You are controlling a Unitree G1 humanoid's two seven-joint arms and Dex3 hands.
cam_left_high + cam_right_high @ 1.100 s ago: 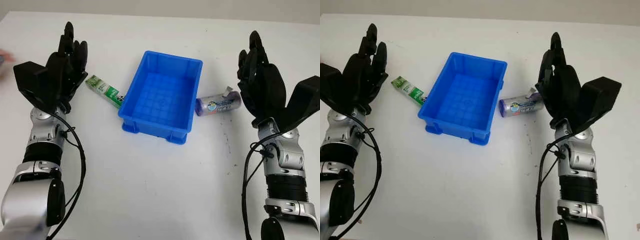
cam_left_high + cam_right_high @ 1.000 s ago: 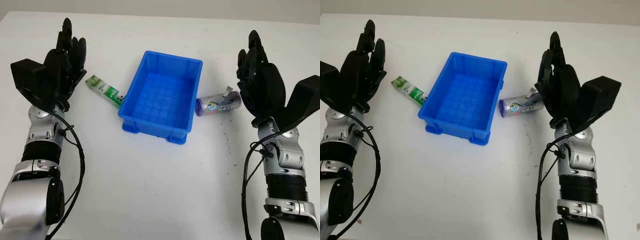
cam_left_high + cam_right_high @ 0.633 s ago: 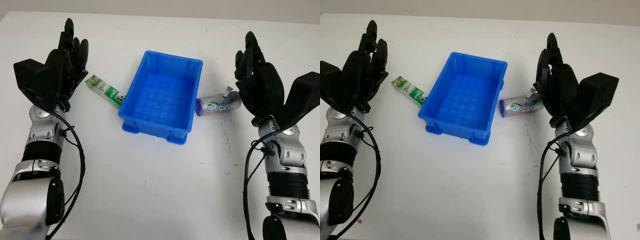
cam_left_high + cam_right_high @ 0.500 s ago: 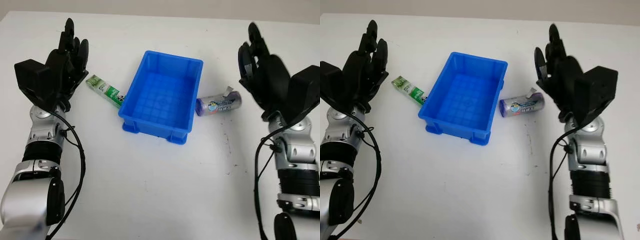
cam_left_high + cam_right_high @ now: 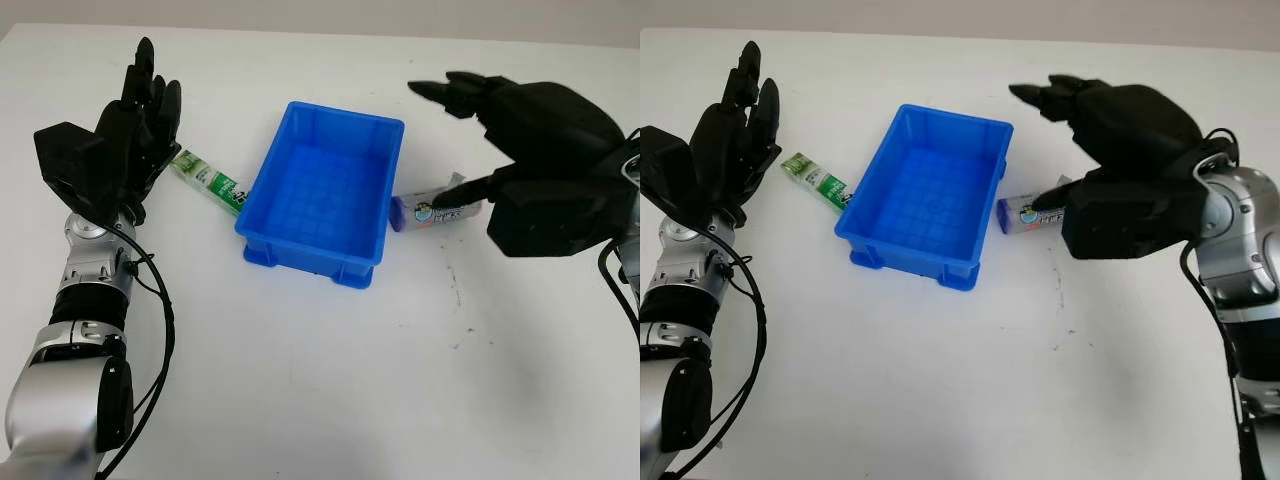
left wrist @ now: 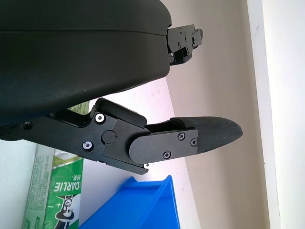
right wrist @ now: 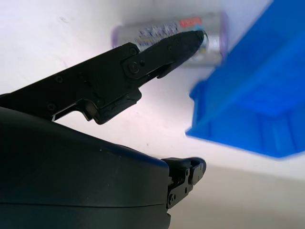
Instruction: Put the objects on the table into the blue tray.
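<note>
The blue tray (image 5: 322, 190) stands in the middle of the white table, with nothing inside. A green packet (image 5: 208, 181) lies just left of the tray. A silver-purple roll (image 5: 440, 209) lies against the tray's right side. My right hand (image 5: 450, 140) is open and tipped over above this roll, its thumb tip (image 7: 188, 39) over the roll (image 7: 209, 33) and the other fingers stretched toward the tray's far right corner. My left hand (image 5: 140, 110) is open, held upright to the left of the green packet (image 6: 55, 195).
The white table (image 5: 300, 380) stretches bare in front of the tray. Its far edge runs along the top of the head views. Small dark specks mark the surface right of the tray's front.
My right hand has swung from upright to horizontal and moved left, ending over the silver-purple roll. The left hand has barely shifted. Tray, packet and roll have stayed in place.
</note>
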